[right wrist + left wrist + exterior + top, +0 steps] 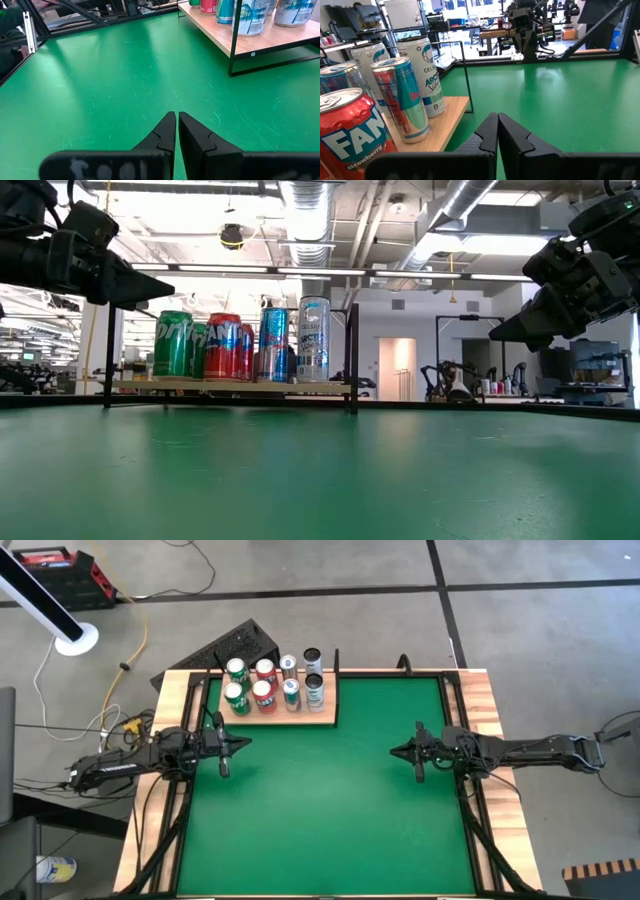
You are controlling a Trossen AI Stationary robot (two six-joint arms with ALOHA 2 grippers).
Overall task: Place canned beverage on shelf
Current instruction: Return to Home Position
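Overhead, the pale wooden shelf (326,717) stands at the far left of the green table (330,810), its thin black posts (337,660) rising at the corners. Eight upright cans fill the board in two rows running left to right. At the left end stand the two green cans (236,670), one behind the other. Beside them come two red cans (264,670), then two blue cans (288,666), then two tall pale cans (312,660) at the right end. The low view shows the same order, with the green pair at the left and a tall pale can at the right.

The left gripper (243,744) hangs above the table at the left side, just near of the shelf's left end and pointing toward the table's middle. Its fingers (487,132) are pressed together with only a thin slit between them and hold nothing.

The right gripper (396,751) hangs at the right side, facing the left one across open green surface and well apart from the shelf. Its fingers (165,130) are likewise closed tip to tip and empty. In the low view both grippers are raised clear of the tabletop.
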